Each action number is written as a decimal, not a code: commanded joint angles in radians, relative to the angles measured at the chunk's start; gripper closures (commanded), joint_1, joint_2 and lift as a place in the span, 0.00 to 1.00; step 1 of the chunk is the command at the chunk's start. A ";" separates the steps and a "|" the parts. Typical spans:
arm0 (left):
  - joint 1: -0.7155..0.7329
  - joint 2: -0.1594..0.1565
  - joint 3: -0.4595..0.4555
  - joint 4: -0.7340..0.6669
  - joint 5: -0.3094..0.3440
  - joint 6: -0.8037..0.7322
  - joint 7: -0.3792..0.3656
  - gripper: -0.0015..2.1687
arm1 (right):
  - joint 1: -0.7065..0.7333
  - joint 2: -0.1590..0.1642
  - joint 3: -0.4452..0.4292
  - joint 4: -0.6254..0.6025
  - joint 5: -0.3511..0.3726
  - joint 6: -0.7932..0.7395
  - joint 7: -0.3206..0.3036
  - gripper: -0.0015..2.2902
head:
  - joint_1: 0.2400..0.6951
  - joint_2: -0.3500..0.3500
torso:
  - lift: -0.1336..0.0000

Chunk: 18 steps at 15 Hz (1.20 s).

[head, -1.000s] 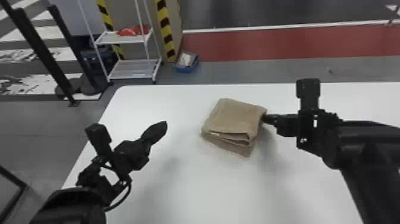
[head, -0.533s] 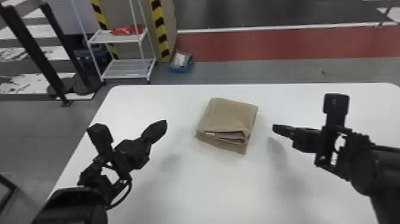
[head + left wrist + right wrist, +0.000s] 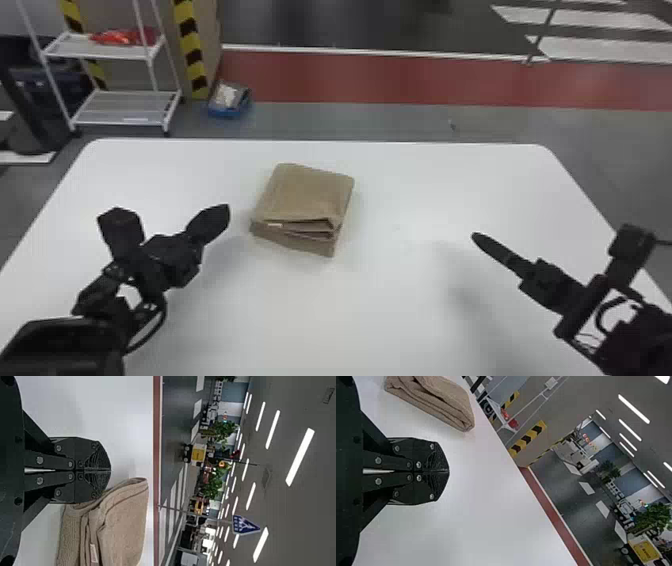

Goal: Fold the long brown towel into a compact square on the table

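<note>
The brown towel [image 3: 306, 197] lies folded into a thick, roughly square stack, its layered edges and a small white tag facing the robot. To its left is my left gripper [image 3: 226, 211], shut and apart from it in the head view. My right gripper [image 3: 475, 236] stands well to the towel's right, over the table. In the left wrist view the left gripper [image 3: 110, 470] has its fingers together, with the towel [image 3: 123, 526] beyond them. The right wrist view has the right gripper [image 3: 448, 471] shut on nothing, the towel [image 3: 435, 399] some way off.
A white table [image 3: 380, 310] with rounded far corners bears the towel. Behind it on the floor stand a white shelf rack [image 3: 120, 107], a striped post [image 3: 191, 55] and a blue bin [image 3: 229, 102].
My right gripper has drawn away from the towel's right side, out to the right and toward the robot. The left arm has moved a little and come lower, and the head view has shifted somewhat.
</note>
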 commanded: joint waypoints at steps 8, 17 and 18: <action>0.040 -0.007 -0.117 -0.036 -0.033 0.005 0.010 0.59 | 0.041 0.009 -0.041 -0.063 -0.054 0.066 0.035 0.85 | 1.00 0.24 | 0.08; 0.205 -0.007 -0.013 -0.329 -0.007 0.045 0.057 0.41 | 0.032 -0.017 0.002 -0.093 -0.020 0.054 0.046 0.81 | 1.00 0.20 | 0.08; 0.241 -0.005 0.016 -0.389 0.002 0.045 0.072 0.24 | 0.026 -0.028 0.035 -0.121 0.027 0.041 0.060 0.79 | 1.00 0.22 | 0.08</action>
